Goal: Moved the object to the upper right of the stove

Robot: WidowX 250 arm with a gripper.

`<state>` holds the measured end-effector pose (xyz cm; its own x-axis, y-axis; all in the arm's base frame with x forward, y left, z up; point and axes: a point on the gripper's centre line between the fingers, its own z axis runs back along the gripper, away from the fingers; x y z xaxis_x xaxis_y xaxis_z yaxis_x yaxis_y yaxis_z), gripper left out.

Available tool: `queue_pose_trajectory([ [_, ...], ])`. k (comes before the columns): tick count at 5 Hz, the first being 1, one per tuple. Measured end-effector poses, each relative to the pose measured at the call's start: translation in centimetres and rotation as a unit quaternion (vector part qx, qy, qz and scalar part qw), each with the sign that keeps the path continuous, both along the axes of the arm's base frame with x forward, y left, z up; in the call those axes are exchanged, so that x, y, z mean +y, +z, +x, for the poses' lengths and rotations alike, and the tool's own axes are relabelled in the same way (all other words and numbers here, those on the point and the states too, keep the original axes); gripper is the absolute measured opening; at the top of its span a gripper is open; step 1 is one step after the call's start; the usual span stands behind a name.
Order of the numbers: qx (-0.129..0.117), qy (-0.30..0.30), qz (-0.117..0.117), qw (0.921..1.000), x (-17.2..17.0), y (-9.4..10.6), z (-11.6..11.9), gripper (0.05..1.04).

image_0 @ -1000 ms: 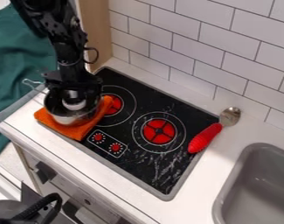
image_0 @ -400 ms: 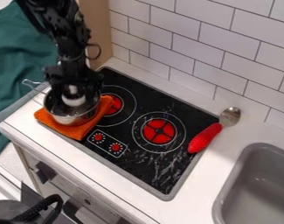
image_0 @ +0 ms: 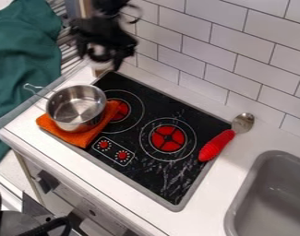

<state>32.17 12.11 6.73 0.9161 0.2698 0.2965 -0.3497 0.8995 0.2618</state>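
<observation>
Gripper: The black gripper [image_0: 101,59] is hanging in the upper left of the frame, over the far corner of the stove, near the tiled wall; it is blurring, and its fingers are standing somewhat apart.
Pincer's grasp: It is grasping a small white object [image_0: 99,52] between its fingers.
White object: It is hanging in the upper left of the frame, up and to the right of the pot and well apart from it; its exact shape is blurring too much to tell.
Pot: The metal pot [image_0: 77,105] is standing upright at the left of the frame, its wire handle pointing toward the upper left.
Orange cloth: The folded cloth [image_0: 81,138] is lying under the pot, overlapping the stove's left part.
Stove: The black stove [image_0: 153,177] is filling the middle, showing red burner centres.
Spoon: The red-handled spoon [image_0: 216,145] is lying across the stove's right edge, its metal bowl reaching onto the white counter [image_0: 204,196].
Sink: The grey sink [image_0: 254,177] is sitting at the lower right.
Green fabric: It [image_0: 22,55] is draping at the upper left.
</observation>
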Motion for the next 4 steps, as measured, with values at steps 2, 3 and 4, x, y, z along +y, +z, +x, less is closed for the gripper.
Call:
queue_pose_trajectory([
  [2, 0.003, -0.054, -0.055, 0.9970, -7.5, -3.5, 3.6, 0.850],
  [3, 0.021, -0.061, -0.080, 0.9947, -8.7, -5.9, 3.8, 0.850],
  [4, 0.027, -0.069, -0.096, 0.9926, -9.7, -7.6, 4.2, 0.850],
])
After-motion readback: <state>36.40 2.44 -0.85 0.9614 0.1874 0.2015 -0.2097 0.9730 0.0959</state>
